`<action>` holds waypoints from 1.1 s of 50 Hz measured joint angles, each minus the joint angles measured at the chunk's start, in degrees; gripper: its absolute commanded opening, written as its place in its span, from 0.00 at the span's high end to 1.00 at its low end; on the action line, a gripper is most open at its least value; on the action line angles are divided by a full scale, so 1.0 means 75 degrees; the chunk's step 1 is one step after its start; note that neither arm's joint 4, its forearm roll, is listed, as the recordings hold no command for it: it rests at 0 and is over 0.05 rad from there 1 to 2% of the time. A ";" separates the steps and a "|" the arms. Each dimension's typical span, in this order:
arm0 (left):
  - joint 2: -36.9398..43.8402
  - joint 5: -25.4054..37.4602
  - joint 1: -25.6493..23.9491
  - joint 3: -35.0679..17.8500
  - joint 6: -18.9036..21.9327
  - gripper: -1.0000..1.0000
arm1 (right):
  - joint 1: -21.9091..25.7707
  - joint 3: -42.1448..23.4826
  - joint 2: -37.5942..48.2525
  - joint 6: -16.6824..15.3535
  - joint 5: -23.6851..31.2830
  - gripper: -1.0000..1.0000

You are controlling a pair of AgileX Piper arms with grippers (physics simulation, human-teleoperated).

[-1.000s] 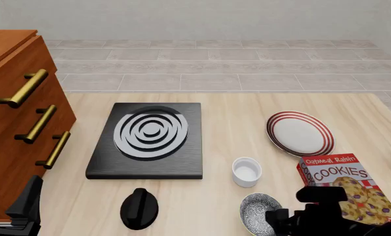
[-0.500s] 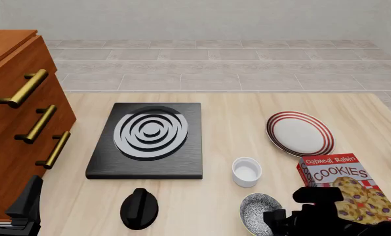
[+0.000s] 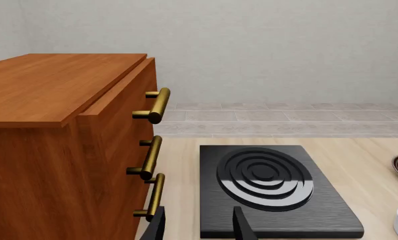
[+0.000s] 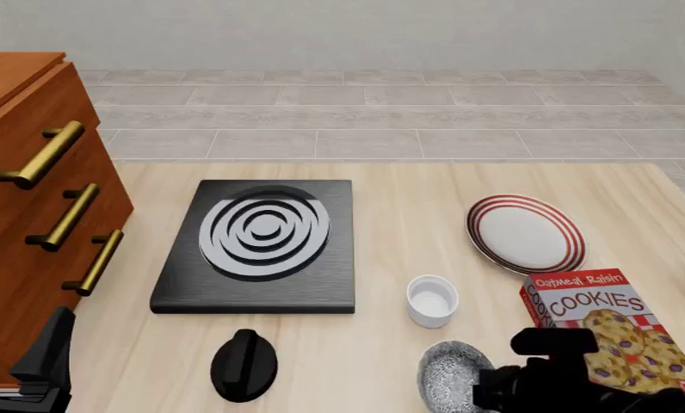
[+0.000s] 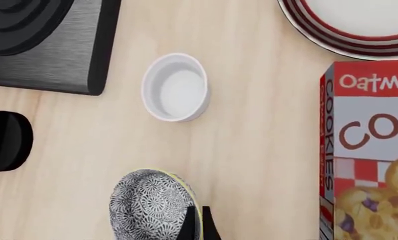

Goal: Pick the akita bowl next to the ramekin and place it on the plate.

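**Akita bowl tipped in the right pincer's grip**

Right pincer (image 5: 196,222) clenched on the rim of the akita bowl (image 5: 151,204), at the counter's (image 4: 411,194) near edge. Bowl tilted on edge, speckled outer wall showing, just nearer than the ramekin (image 4: 432,300) and apart from it. Plate (image 4: 527,233) farther back, beyond the Oatmeal Raisin cookie box (image 4: 604,331). Left pincer (image 3: 197,227) released, fingers parted, low beside the wooden drawer cabinet (image 3: 65,150), facing the black hotplate (image 3: 269,187).

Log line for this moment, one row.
stage: grasp | right hand shut on tilted bowl rim | left hand open, idle | ramekin untouched | plate bare
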 measured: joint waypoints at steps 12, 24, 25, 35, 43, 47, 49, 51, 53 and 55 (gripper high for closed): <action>0.0000 0.0000 0.0000 0.0000 0.0000 0.00 | -0.0044 -0.0051 -0.0230 -0.0092 0.0237 1.00; 0.0000 0.0000 0.0000 0.0000 0.0000 0.00 | -0.0081 -0.0150 -0.0563 -0.0151 0.0605 1.00; 0.0000 0.0000 0.0000 0.0000 0.0000 0.00 | -0.0081 -0.0164 -0.0603 -0.0155 0.0648 1.00; 0.0000 0.0000 0.0000 0.0000 0.0000 0.00 | -0.0071 -0.0314 -0.0979 -0.0176 0.1054 1.00; 0.0000 0.0000 0.0000 0.0000 0.0000 0.00 | -0.0035 -0.0414 -0.1270 -0.0134 0.1340 1.00; 0.0000 0.0000 0.0000 0.0000 0.0000 0.00 | -0.0016 -0.0466 -0.1402 -0.0107 0.1472 1.00; 0.0000 0.0000 0.0000 0.0000 0.0000 0.00 | -0.0007 -0.0492 -0.1460 -0.0097 0.1534 1.00; 0.0000 0.0000 0.0000 0.0000 0.0000 0.00 | 0.0003 -0.0520 -0.1517 -0.0089 0.1599 1.00; 0.0000 0.0000 0.0000 0.0000 0.0000 0.00 | 0.0012 -0.0550 -0.1574 -0.0084 0.1664 1.00; 0.0000 0.0000 0.0000 0.0000 0.0000 0.00 | 0.0018 -0.0581 -0.1631 -0.0080 0.1728 1.00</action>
